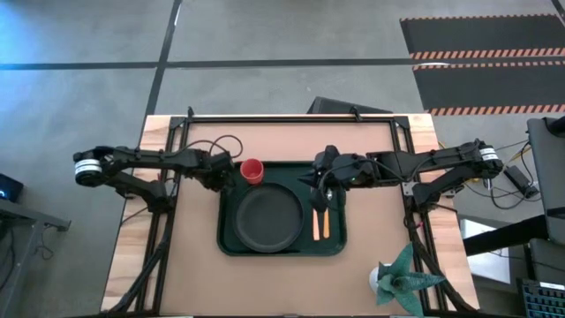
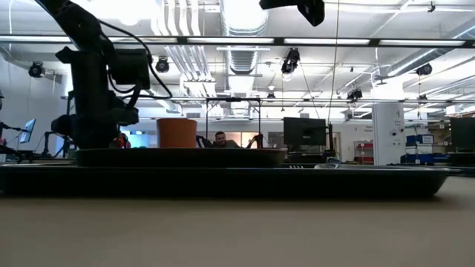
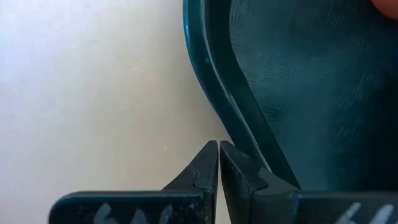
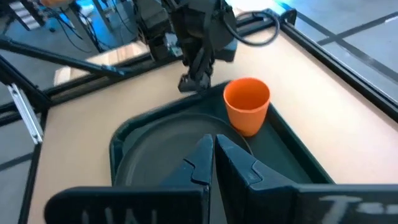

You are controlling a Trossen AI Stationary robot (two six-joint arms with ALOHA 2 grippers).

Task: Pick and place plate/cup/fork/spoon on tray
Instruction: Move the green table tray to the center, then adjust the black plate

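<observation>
The tray [image 1: 281, 246] lay in the middle of the tabletop [image 1: 194, 274], a little toward the far edge. On it the plate [image 1: 267, 217] rested in the tray's middle, nearer its left side, and the cup [image 1: 252, 170] stood upright in the tray's far left corner, just beyond the plate's rim. The fork [image 1: 315, 221] and the spoon [image 1: 324, 216] lay side by side along the tray's right edge, just to the right of the plate, their orange handles pointing toward the near edge of the tabletop and their metal ends partly under the right arm. The left gripper [image 1: 231, 177] sat low just outside the tray's far left corner, beside the cup, with its fingers [image 3: 208, 163] pressed together and holding nothing; its wrist view showed the tips right at the tray's curved rim [image 3: 211, 74]. The right gripper [image 1: 320, 179] hung over the tray's far right part, above the heads of the fork and spoon, its fingers [image 4: 204, 155] likewise clenched on nothing, facing across the plate toward the cup [image 4: 247, 104]. A teal star-shaped object [image 1: 402, 278] rested near the tabletop's near right corner.
</observation>
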